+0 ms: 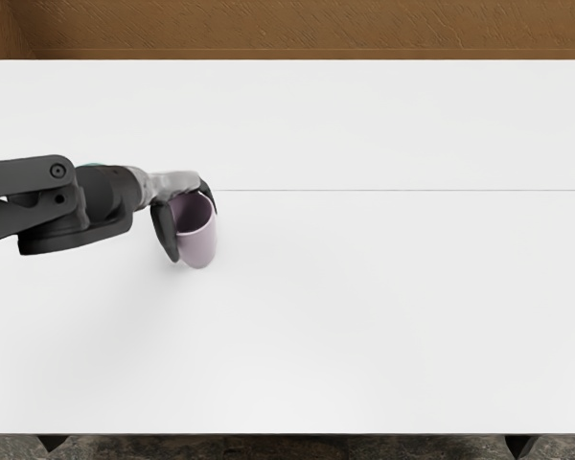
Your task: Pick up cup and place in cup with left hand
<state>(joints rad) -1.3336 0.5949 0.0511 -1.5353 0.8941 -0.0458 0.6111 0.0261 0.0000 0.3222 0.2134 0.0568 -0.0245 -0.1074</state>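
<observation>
- Left hand (175,182): fingers partly curled around the lilac cup (200,247), apparently gripping it.
- Cup: at the picture's left, within the hand; lift unconfirmed.
- Handling, judged: light, stiff, possibly slippery; hold opposite sides below the rim.

The cup (202,248) is pale purple, darker inside — roughly upright, its open mouth facing up — held in the left hand (188,203) at the white table's (364,307) left side.

No readable text, label, brand, number or sign on anything in the head view.
</observation>
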